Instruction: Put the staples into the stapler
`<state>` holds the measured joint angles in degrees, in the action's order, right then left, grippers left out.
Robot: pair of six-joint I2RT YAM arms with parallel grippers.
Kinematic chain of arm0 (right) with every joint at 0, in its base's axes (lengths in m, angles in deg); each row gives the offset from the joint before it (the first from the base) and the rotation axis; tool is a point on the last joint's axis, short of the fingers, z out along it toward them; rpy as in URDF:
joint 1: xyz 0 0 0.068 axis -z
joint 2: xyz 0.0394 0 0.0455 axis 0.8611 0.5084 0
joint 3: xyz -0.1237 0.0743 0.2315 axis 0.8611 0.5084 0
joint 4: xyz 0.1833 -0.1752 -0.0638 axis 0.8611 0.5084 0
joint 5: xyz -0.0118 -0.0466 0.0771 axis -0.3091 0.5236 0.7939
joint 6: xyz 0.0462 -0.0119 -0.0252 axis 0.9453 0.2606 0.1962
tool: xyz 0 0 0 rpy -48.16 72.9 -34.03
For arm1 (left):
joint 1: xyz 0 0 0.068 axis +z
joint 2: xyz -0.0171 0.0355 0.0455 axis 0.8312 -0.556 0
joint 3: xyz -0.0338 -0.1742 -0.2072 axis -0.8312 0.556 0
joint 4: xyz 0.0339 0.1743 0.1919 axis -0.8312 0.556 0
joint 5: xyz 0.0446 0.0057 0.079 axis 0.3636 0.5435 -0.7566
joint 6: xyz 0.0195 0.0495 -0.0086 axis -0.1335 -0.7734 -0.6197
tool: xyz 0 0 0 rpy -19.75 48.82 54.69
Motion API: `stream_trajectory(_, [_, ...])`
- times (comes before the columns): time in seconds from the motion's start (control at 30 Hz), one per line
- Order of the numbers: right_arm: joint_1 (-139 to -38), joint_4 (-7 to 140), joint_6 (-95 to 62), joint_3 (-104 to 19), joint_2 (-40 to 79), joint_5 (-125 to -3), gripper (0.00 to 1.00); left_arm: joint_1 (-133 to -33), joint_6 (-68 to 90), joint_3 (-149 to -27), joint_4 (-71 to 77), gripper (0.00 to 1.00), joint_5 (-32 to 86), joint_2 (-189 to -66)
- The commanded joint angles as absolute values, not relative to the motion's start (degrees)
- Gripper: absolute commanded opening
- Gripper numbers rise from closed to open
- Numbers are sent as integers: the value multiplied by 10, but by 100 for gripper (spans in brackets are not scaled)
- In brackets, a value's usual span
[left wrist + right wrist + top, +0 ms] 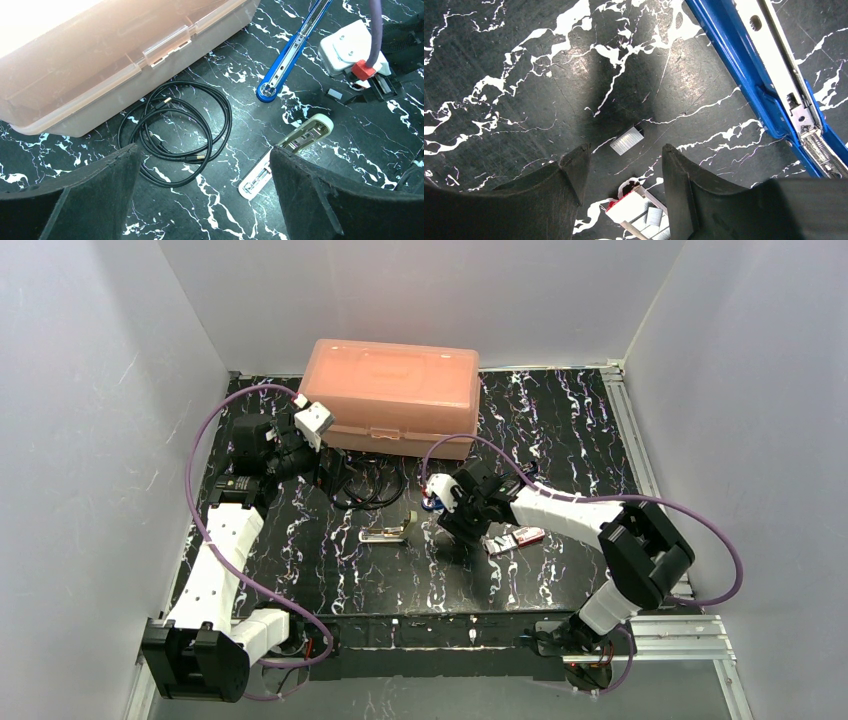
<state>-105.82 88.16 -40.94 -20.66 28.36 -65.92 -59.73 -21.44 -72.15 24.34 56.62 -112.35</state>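
The staples box (pixel 638 209), red with its white tray slid out, lies on the table below my right gripper (pixel 621 162); it also shows in the top view (pixel 517 538). A loose silvery strip of staples (pixel 626 140) rests flat on the table just past the fingertips. That gripper is open and holds nothing. A blue stapler (pixel 764 85) lies swung open to its right. A beige stapler (pixel 292 150) lies opened out on the table (pixel 385 532). My left gripper (pixel 204 150) hovers open over the table at the left edge of a cable.
A translucent pink lidded box (pixel 392 395) stands at the back. A coiled black cable (pixel 177 130) lies in front of it, beside the left gripper. The blue stapler (pixel 289 55) reaches toward the right wrist. White walls close in the black marbled table (pixel 560 440).
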Motion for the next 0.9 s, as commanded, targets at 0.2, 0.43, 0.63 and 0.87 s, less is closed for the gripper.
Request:
stream_trajectory(0.2, [-1051, 875, -393, -203, 317, -652, 56, -599, -214, -723, 239, 98, 569, -1123])
stream_trajectory(0.43, [-1051, 877, -386, -209, 333, -642, 46, -599, -217, -719, 239, 99, 572, -1120])
stream_trajectory(0.63, [-1051, 877, -389, -208, 338, -640, 34, -598, -220, -719, 240, 98, 575, -1121])
stream_trajectory(0.87, [-1050, 878, -412, -204, 330, -667, 30, -598, -233, -721, 248, 99, 575, -1119])
